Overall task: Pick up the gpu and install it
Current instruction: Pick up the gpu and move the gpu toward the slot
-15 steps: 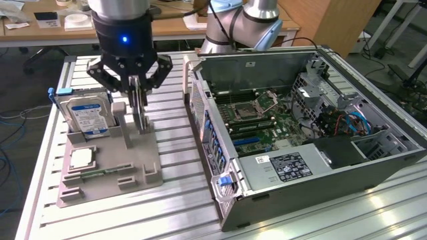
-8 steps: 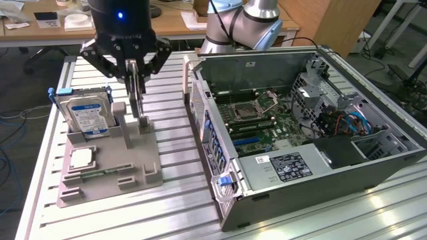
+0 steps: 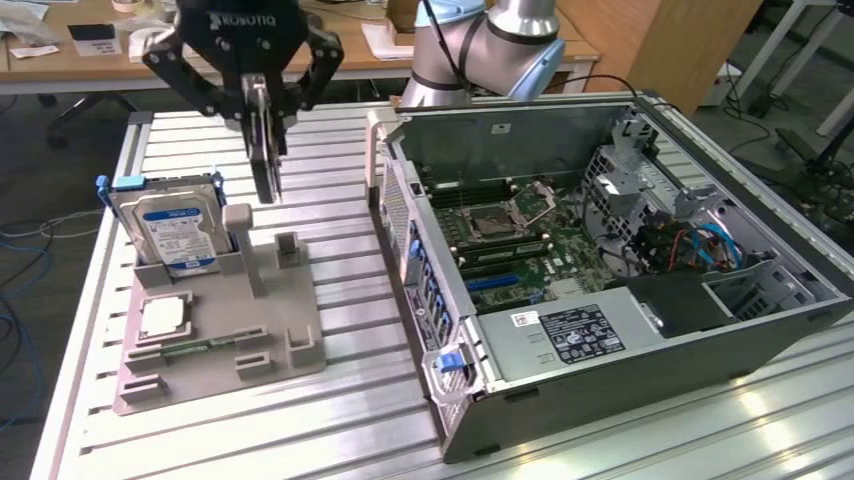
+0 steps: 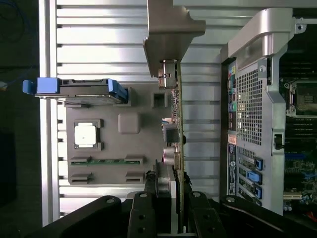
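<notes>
Dark gpu [image 3: 264, 170] hangs long-edge down, pinched by the gripper [image 3: 263, 108], over the table; the computer case [image 3: 416, 262] lies to the exterior view's right.

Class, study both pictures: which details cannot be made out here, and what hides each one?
- The thin dark circuit card in the black gripper: edge-on in both views, so its faces are unseen.
- The silver hard drive with blue label: in the exterior view, its lower part is hidden by the grey holder.
- The white label inside the open grey computer case: in the exterior view, the print is too small.
- The case interior: in the wrist view, cut off by the picture edge.
</notes>
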You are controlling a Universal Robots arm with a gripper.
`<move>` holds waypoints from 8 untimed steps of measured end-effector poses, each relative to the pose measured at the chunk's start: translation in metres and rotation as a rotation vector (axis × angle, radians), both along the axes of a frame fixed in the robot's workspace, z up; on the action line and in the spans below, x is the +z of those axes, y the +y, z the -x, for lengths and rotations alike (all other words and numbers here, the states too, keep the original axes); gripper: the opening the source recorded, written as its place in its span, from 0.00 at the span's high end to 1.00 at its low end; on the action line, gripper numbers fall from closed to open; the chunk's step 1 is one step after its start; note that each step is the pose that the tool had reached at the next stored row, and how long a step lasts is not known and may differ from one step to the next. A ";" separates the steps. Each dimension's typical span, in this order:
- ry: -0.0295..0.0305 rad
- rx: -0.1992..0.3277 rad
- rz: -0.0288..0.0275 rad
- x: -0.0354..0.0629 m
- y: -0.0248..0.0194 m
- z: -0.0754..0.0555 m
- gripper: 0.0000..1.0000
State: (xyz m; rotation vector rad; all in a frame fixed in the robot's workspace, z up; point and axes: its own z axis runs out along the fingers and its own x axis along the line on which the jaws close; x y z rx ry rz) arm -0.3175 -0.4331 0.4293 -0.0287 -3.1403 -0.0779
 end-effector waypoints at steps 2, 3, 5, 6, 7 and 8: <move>-0.0001 0.000 -0.0001 0.0035 0.0000 0.000 0.72; -0.0002 0.000 -0.0002 0.0035 0.0000 0.000 0.72; -0.0001 0.000 -0.0002 0.0037 0.0000 0.000 0.72; -0.0001 0.000 -0.0001 0.0038 0.0000 0.000 0.72; 0.0002 0.000 0.0000 0.0040 0.0000 0.000 0.72; 0.0003 0.000 0.0001 0.0041 0.0000 -0.002 0.72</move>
